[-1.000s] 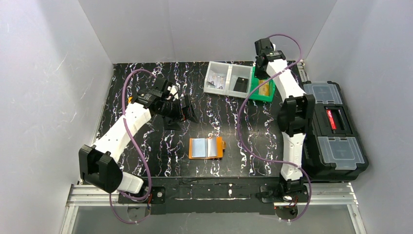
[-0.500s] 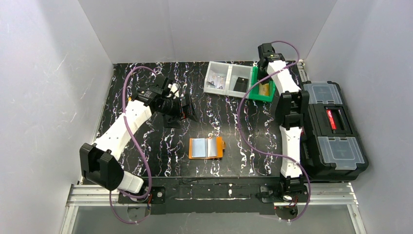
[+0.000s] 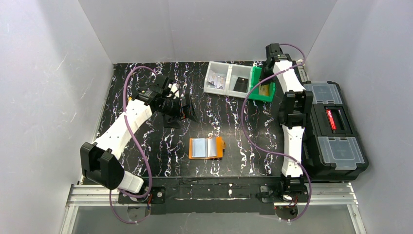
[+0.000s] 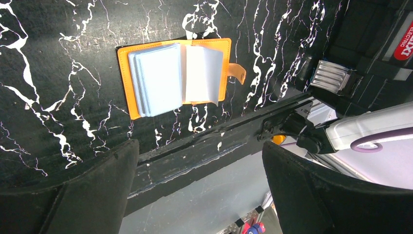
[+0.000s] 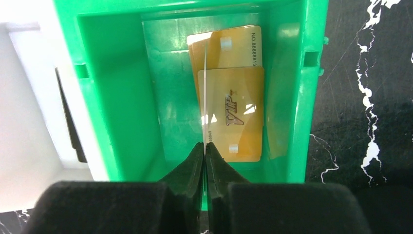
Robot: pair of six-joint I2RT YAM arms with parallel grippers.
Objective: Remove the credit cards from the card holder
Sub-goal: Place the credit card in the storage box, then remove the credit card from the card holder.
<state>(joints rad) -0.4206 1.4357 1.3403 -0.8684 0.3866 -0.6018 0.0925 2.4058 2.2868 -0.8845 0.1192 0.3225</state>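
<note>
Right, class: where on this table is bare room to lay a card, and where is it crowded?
Free: the strip between the wallet and the left arm; the stretch between the wallet and the clear bins. Crowded: the far right, where clear bins, green bin and right arm meet.

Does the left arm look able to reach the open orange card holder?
Probably yes. The left claw, wide open, hangs near the card holder, which lies open with nothing around it; the right claw is away, pinching a card at the green bin.
</note>
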